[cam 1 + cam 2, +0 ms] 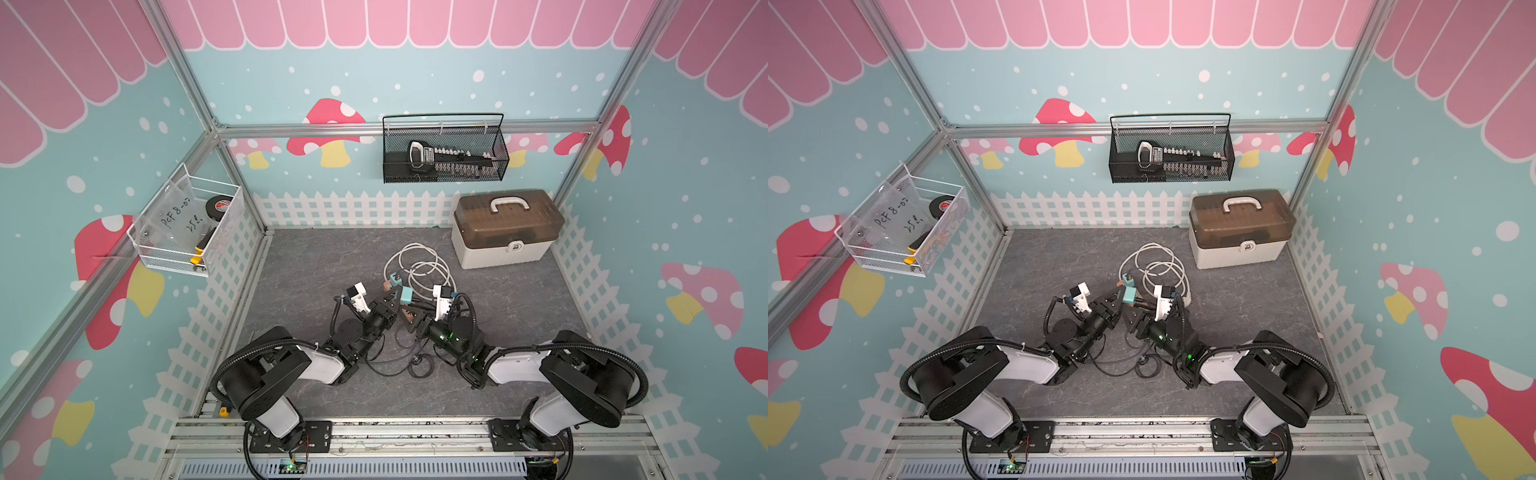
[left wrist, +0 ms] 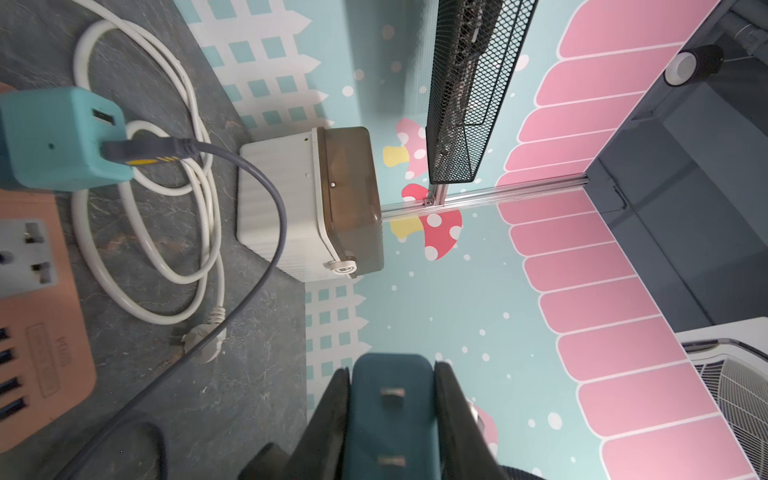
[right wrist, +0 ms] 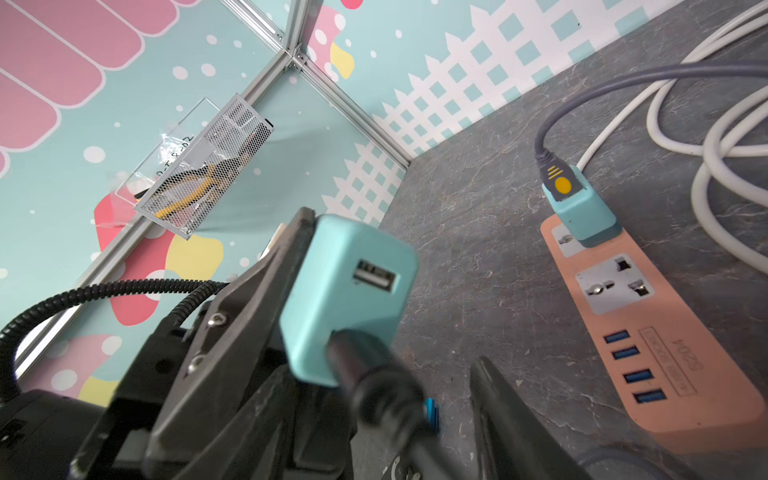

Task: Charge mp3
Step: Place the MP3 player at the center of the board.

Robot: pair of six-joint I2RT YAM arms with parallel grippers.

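A teal USB adapter [image 3: 345,291] is clamped by its two flat sides in the left gripper [image 2: 392,374], whose jaws are closed firmly on it. In the left wrist view its two metal prongs are left uncovered and pointed towards the wrist camera, probably so that a socket can be reached later. A black plug [image 3: 359,363] is seated in the lower port of this adapter. The right gripper [image 3: 374,399] is placed around the plug with its jaws apart, one finger [image 3: 498,415] standing clear of it, so nothing is gripped there. It is judged that the plug is to be pressed home while the adapter is braced. In a top view the pair is found near the table centre. The orange power strip [image 1: 387,286] lies just beside it at 10 o'clock and already carries a second teal adapter [image 3: 584,212] with a grey cable [image 3: 623,79]; free sockets remain. The mp3 player cannot be identified with certainty. The black cable [image 1: 417,360] is seen lying on the table at 6 o'clock, between the arms.
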